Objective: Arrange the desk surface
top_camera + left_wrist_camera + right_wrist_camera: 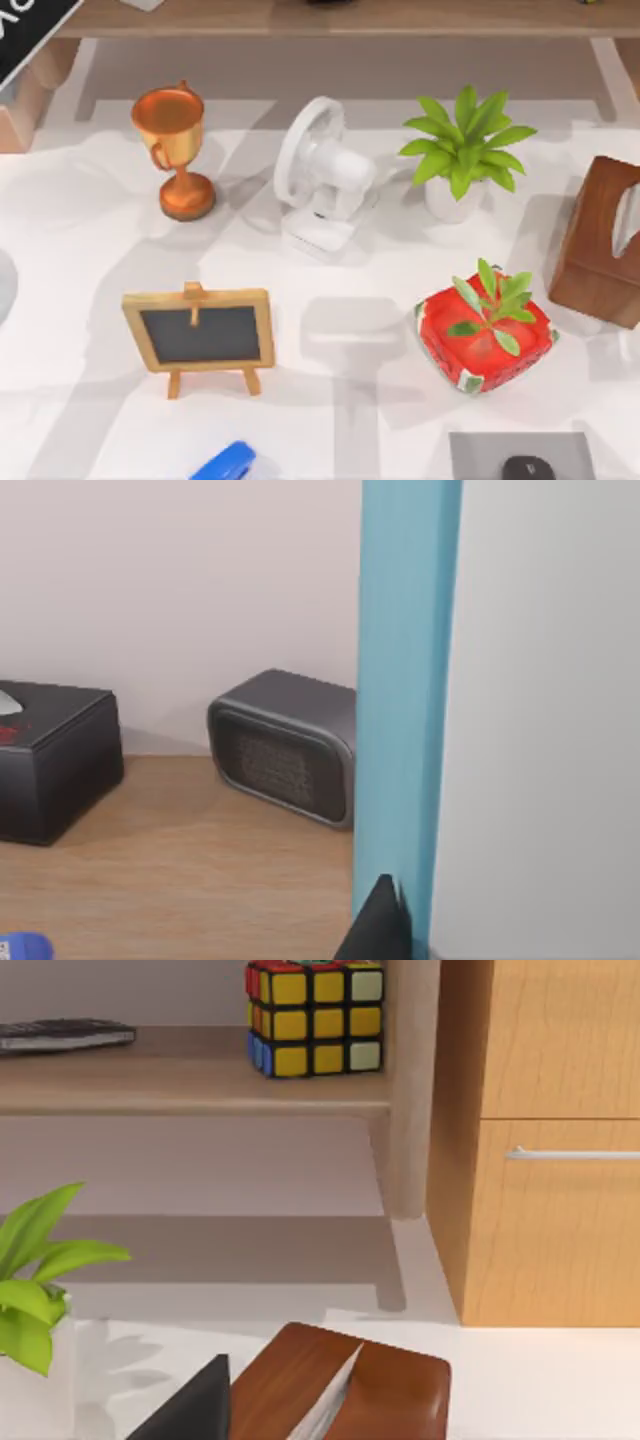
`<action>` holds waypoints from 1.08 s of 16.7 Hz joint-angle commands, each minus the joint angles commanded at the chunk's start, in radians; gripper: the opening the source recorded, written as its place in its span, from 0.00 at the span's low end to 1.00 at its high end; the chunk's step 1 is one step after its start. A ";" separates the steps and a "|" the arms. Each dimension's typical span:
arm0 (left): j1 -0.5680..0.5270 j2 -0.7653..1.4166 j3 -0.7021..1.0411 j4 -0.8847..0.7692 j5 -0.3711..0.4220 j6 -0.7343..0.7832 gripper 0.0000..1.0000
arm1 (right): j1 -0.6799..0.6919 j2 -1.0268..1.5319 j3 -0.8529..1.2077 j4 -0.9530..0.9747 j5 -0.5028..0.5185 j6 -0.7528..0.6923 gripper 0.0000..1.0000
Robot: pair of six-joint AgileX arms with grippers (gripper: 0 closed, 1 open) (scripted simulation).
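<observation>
The desk surface (360, 400) is a broad white tabletop. On it stand a copper trophy (175, 150), a white fan (320, 180), a potted green plant (460, 155), a small easel blackboard (200, 335) and a red watermelon-patterned pot (485, 335) with a sprout. A brown tissue box (605, 240) sits at the right edge. In the left wrist view, a dark part of my left gripper (380, 920) lies against a tall blue upright (405, 700), above a wooden shelf. A dark part of my right gripper (190, 1410) hangs just beside the tissue box (340, 1390).
A grey pad (520, 455) with a black mouse (528, 468) and a blue object (225, 465) lie at the front edge. A light-wood shelf (330, 18) runs along the back. On shelves: grey speaker (285, 745), black box (50, 760), colour cube (315, 1015). A wooden cabinet (550, 1140) stands beside.
</observation>
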 joint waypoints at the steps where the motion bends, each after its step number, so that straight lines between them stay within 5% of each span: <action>1: -0.006 -0.024 -0.034 0.004 -0.005 0.000 0.00 | 0.000 0.000 0.000 0.000 0.000 0.000 1.00; 11: -0.009 -0.122 -0.121 0.041 -0.014 0.020 0.00 | 0.000 0.000 0.000 0.000 0.000 0.000 1.00; 18: 0.320 -0.280 -0.258 0.206 0.107 0.304 0.00 | 0.000 0.000 0.000 0.000 0.000 0.000 1.00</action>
